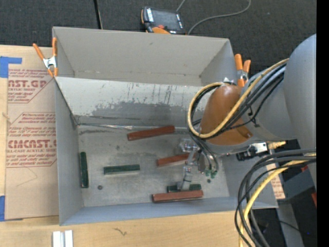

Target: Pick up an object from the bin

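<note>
Camera view. Hard to read at the gripper (187,179): a crowd of metal parts and wires there, so cannot tell whether released or clenched, nor whether touching what lies beneath. Hangs low over the near right of the bin (139,50), below the orange cover (223,112) and looped cables (194,104). Hidden behind that cover and those cables: the bin's right wall and the floor beside it. Cut off at the view's right: the rest of the arm.

Right under the gripper's tip, a short green stick (184,189). Lies flat, long axis left to right, right end a touch farther back. Crossed by the tip, so full length hard to judge. Runs along the far edge of a low brown stick (175,197), parallel to it; touching or merely just beside, cannot tell.

Just left of the gripper and a little farther back, a mid brown stick (169,161), also left to right, right end lost behind the metal parts. Farther back and left, a top brown stick (151,133), right end slightly farther back. Well to the left, a long green stick (121,170) lying left to right. Left of it, near the left wall, a far green stick (83,170), long axis front to back.
</note>
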You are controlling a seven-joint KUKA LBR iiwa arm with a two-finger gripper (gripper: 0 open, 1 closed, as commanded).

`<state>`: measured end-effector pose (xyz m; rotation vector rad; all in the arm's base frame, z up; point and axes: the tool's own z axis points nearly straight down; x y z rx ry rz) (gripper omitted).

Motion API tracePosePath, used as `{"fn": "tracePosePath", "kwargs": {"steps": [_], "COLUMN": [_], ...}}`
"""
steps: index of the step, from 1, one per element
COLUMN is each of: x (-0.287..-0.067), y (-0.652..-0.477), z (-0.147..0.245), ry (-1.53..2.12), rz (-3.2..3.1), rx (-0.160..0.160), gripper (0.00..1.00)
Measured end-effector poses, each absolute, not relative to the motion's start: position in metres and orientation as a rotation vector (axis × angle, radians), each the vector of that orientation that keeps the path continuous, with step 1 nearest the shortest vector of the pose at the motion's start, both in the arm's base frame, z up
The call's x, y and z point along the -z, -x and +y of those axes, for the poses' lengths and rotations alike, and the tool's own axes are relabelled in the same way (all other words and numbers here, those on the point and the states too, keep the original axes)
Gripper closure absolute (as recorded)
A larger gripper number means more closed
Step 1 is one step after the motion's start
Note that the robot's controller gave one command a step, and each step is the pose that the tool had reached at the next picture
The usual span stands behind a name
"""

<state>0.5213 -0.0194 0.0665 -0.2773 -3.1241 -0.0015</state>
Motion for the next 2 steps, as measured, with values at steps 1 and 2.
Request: {"fn": "tracePosePath", "kwargs": {"steps": [1,2], "x": [-0.070,-0.203], "y": [-0.524,-0.516], "z": [-0.019,-0.011], "ry": [0.276,0.187], "rz": [-3.131,-3.144], "rx": [0.001,0.002], "gripper": [1.00,1.00]}}
